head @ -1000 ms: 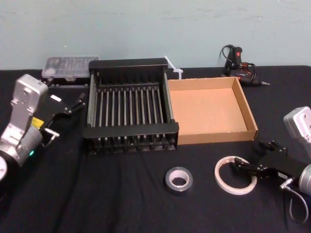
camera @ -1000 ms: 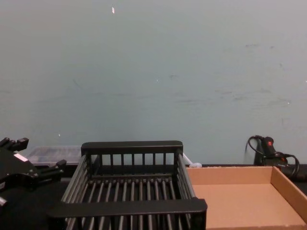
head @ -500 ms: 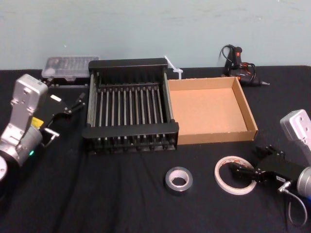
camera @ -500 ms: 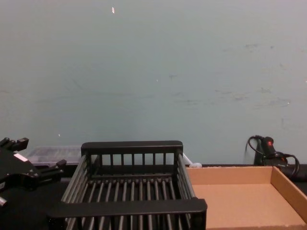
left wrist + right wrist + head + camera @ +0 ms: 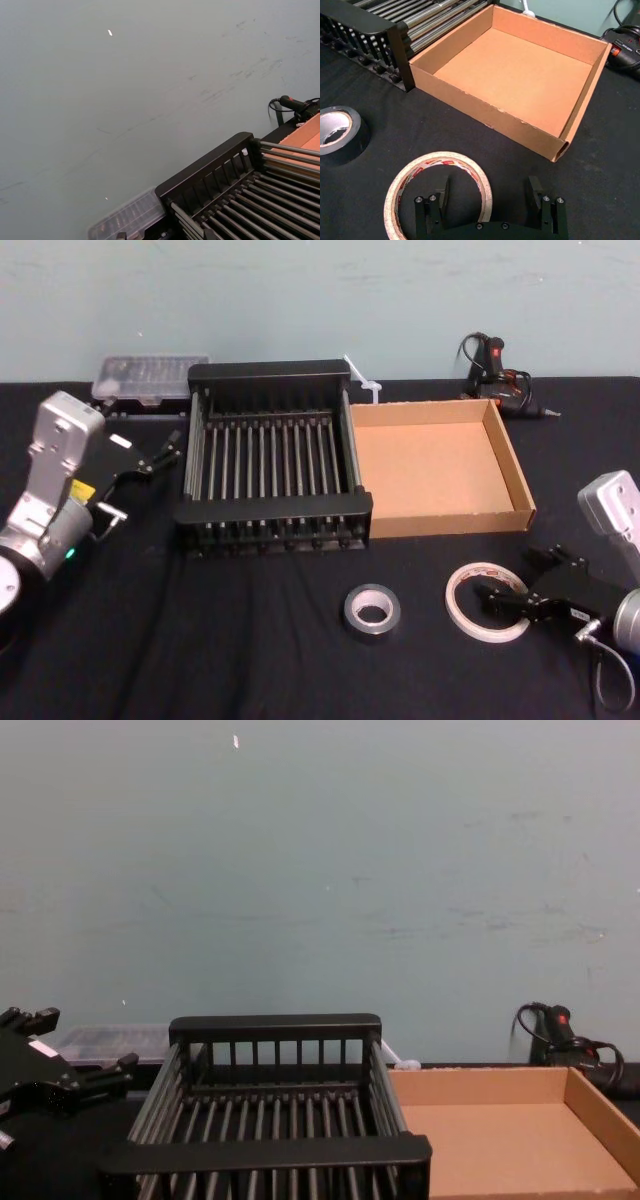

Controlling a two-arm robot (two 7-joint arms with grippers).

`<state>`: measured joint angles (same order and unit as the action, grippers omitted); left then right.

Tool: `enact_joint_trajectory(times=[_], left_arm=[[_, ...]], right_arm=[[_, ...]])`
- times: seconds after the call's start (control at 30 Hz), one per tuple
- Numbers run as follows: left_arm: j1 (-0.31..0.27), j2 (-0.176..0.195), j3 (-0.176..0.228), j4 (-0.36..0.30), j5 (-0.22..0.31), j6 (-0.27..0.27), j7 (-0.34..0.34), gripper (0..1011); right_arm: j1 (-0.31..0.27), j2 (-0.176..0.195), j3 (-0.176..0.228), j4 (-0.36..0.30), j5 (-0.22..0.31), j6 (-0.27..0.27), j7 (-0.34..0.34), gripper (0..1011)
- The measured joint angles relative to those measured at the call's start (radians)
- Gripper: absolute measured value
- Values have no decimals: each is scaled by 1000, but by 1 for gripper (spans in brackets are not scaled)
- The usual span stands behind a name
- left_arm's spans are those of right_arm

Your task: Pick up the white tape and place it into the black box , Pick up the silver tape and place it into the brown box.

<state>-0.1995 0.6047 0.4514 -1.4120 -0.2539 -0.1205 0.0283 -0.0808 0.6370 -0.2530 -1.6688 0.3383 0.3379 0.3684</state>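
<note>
Black cloth [image 5: 250,660] over the table. Black box [image 5: 272,508]: matte black rims, dark grey bars in parallel stripes. Brown box [image 5: 430,470]: plain tan cardboard. Silver tape [image 5: 371,611]: dark grey-silver outside, whitish core. White tape [image 5: 487,601]: off-white ring with reddish marks on the inner face. Black right gripper [image 5: 503,602], silver-grey wrist housing. Pale blue-green wall [image 5: 320,870]. Clear case [image 5: 150,375] at far left.

Your right gripper [image 5: 492,598] sits low at 4 o'clock, fingers spread. Left gripper [image 5: 168,446] parked at 9 o'clock.
</note>
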Motion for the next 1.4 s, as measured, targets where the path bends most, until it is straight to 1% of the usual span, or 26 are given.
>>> enact_joint_trajectory(times=[0.63, 1.4], left_arm=[[0, 0, 0, 0, 0, 0, 0, 1001], [0, 0, 0, 0, 0, 0, 0, 1001]], right_arm=[[3, -7, 1, 6, -11, 12, 14, 1002], [5, -11, 2, 10, -11, 18, 17, 1002]])
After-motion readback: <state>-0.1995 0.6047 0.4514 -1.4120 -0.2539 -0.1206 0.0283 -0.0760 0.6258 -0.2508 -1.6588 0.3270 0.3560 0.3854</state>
